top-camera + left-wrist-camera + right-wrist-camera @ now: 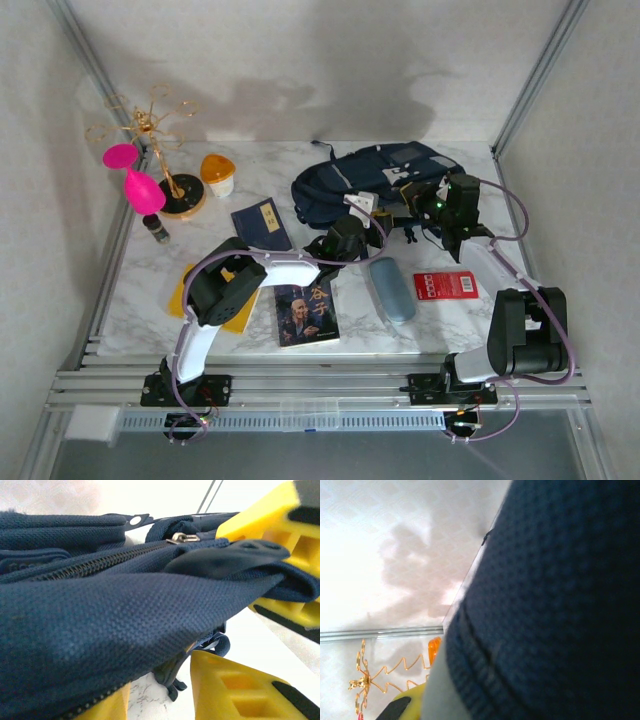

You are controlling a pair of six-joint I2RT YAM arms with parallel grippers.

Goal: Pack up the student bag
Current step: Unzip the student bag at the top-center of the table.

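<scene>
The student bag [375, 178], a navy fabric backpack, lies at the back right of the marble table. My right gripper [432, 207] is at its near right side, shut on a fold of the bag's fabric; in the left wrist view its yellow fingers [280, 535] pinch that fold. Navy weave of the bag [555, 605] presses close in the right wrist view. My left gripper [352, 238] is at the bag's front edge. Its yellow fingers [235, 690] stand apart under the overhanging bag fabric [100, 615], with bare table and dark strap ends between them.
In front of the bag lie a grey-blue case [392, 288], a red packet [446, 285], a portrait book [306, 312] and a navy booklet [262, 225]. A gold wire stand [160, 150], pink ornaments [143, 190], an orange-lidded cup [217, 173] and a small bottle [156, 230] stand back left.
</scene>
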